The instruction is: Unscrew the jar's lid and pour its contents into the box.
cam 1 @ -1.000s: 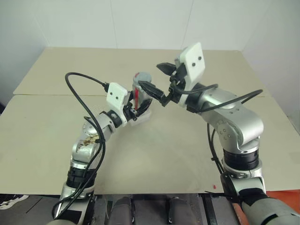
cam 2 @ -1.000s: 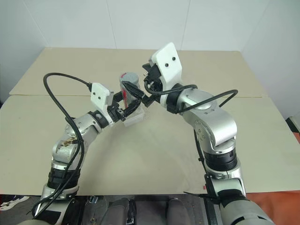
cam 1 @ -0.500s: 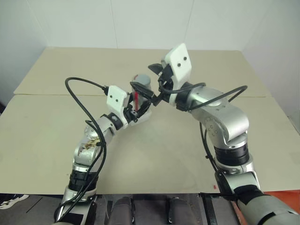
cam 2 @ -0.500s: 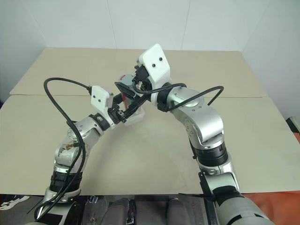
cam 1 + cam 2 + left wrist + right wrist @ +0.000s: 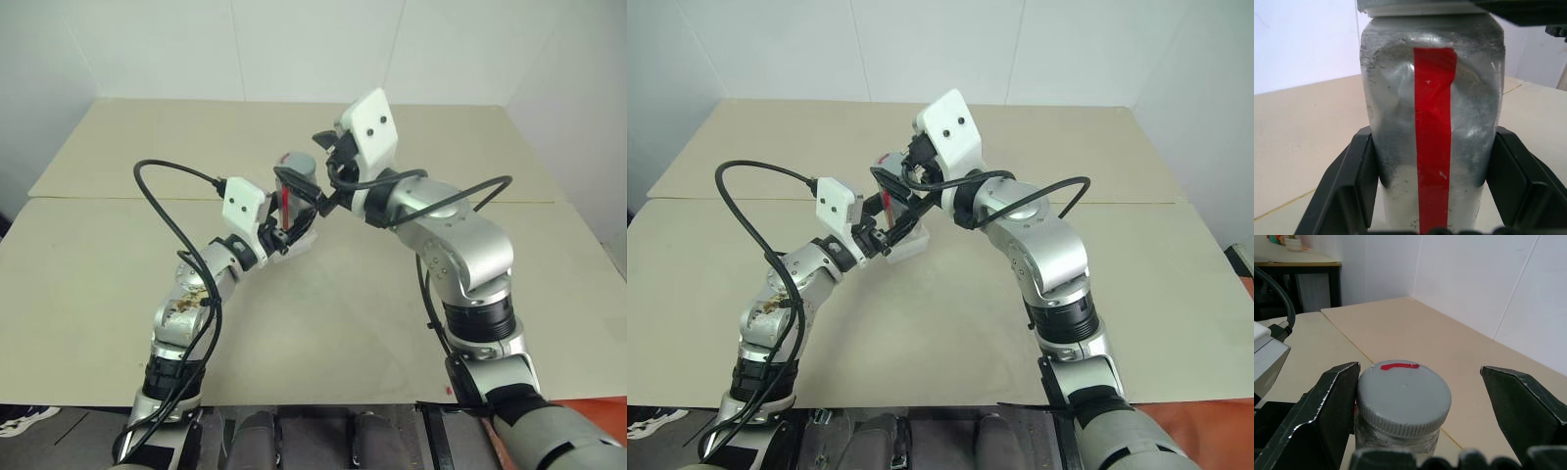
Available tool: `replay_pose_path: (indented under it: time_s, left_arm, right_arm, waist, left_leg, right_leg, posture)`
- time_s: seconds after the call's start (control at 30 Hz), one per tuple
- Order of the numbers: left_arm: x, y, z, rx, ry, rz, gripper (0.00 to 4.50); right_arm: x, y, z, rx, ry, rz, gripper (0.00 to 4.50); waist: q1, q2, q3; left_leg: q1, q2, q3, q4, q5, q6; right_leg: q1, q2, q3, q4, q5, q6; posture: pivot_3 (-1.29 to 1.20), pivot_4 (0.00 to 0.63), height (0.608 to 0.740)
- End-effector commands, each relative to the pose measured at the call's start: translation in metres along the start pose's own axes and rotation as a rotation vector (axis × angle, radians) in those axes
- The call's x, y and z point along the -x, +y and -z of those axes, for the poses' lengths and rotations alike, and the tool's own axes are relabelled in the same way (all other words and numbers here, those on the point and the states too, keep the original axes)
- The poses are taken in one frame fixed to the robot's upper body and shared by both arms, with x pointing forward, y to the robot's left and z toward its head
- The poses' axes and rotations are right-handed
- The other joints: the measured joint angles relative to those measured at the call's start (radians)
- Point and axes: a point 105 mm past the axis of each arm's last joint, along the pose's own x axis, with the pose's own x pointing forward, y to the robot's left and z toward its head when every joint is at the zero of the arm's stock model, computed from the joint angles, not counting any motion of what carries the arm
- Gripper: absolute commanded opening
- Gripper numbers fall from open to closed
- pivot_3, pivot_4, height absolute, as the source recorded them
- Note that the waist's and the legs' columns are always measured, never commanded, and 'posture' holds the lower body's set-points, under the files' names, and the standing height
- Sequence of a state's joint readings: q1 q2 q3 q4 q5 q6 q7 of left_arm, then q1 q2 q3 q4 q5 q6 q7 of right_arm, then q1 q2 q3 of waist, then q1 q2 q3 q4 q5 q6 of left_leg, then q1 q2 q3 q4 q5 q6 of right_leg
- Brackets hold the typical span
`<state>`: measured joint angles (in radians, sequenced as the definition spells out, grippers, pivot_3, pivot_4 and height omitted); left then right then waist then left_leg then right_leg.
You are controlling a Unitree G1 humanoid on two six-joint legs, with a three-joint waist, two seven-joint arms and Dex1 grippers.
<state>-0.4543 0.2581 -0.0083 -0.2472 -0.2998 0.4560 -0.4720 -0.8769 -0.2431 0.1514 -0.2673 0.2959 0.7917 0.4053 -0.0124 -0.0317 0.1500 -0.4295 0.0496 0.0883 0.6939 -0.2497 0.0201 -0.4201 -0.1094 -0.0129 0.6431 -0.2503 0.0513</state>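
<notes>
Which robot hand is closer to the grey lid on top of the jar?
The right. The right gripper has its jaws open around the lid, one on each side. The left gripper is lower down, shut on the jar body under the lid.

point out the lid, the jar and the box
lid (image 5: 1403, 390), right wrist view, flat top
jar (image 5: 1432, 132), left wrist view, red stripe on its side
box (image 5: 909, 242), right eye view, near wall

One jar (image 5: 1432, 122), one lid (image 5: 1403, 396).
</notes>
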Motion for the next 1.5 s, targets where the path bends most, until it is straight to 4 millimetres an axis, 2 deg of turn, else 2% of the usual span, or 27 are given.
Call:
replay_pose_path:
  time_s: [0.03,0.93,1.5]
  left_arm:
    - [0.000,-0.004,-0.019,-0.039,-0.068,0.016,2.74]
    - [0.002,0.001,-0.021,-0.048,-0.068,0.011,2.74]
    - [0.002,0.000,-0.022,-0.049,-0.068,0.015,2.74]
  right_arm:
    - [0.007,-0.007,-0.013,0.044,-0.047,0.032,4.46]
    - [0.028,-0.013,-0.005,0.060,-0.015,0.053,4.46]
    - [0.032,-0.021,-0.001,0.054,0.003,0.084,4.46]
  waist:
    - [0.000,0.000,0.000]
    - [0.000,0.000,0.000]
    - [0.000,0.000,0.000]
  left_leg:
    - [0.000,0.000,0.000,0.000,0.000,0.000]
    - [0.000,0.000,0.000,0.000,0.000,0.000]
    - [0.000,0.000,0.000,0.000,0.000,0.000]
  right_leg:
    - [0.000,0.000,0.000,0.000,0.000,0.000]
    - [0.000,0.000,0.000,0.000,0.000,0.000]
    - [0.000,0.000,0.000,0.000,0.000,0.000]
  posture:
    - [0.00,0.150,0.740]
    - [0.00,0.150,0.740]
    - [0.00,0.150,0.740]
